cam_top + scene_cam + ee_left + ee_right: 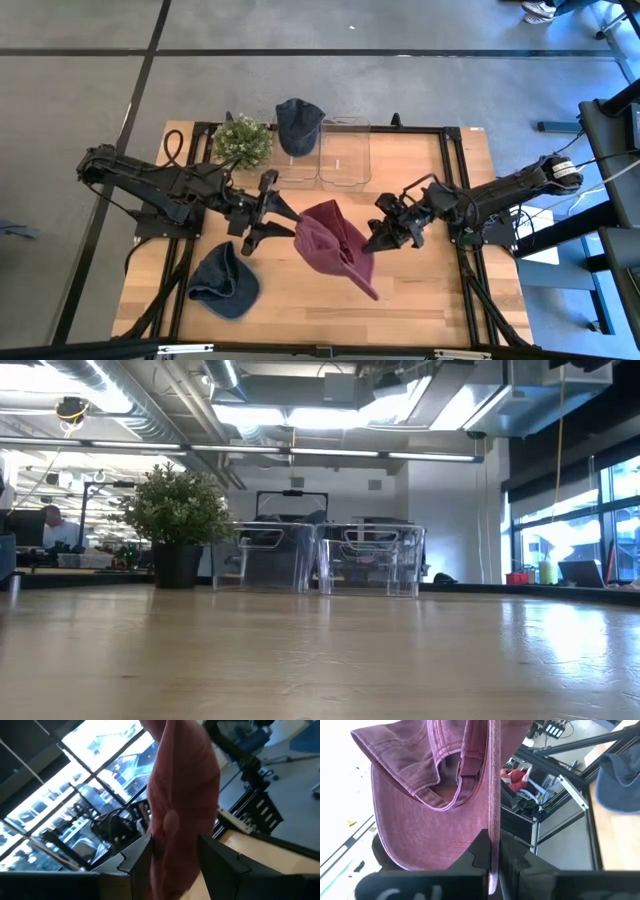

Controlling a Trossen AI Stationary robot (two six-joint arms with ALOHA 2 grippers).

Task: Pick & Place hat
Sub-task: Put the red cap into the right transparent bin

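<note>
A maroon cap (pixel 335 245) hangs in the air between my two grippers over the middle of the table. It does not show in the low view. My left gripper (pixel 287 226) is at its left side, part open around the cloth (pixel 175 820). At the cap's right side, my right gripper (pixel 377 237) is shut on an edge; its wrist view shows the cap's back opening with the strap (pixel 456 770). A blue cap (pixel 225 283) lies flat on the table near the left front. A dark blue cap (pixel 298 122) sits at the left clear bin (pixel 296 165). My left gripper has the maroon cap's left side (pixel 170 835) between its two part-open fingers (pixel 141 865), coming level from the table's left. The cloth bunches between the fingers; one layer or several, I cannot tell. The cap is lifted clear of the table. My right gripper pinches a thin edge of the maroon cap (pixel 493 827), seen edge-on, between its two fingers (pixel 477 852). It comes from the table's right, roughly level. The rest of the cap spreads out beyond the fingers, clear of the table.
A potted plant (pixel 242 140) stands at the far left, beside two clear bins (pixel 345 150) at the far edge. The blue cap (pixel 620 785) also shows in the right wrist view. Bare wood (pixel 420 290) lies along the near right.
</note>
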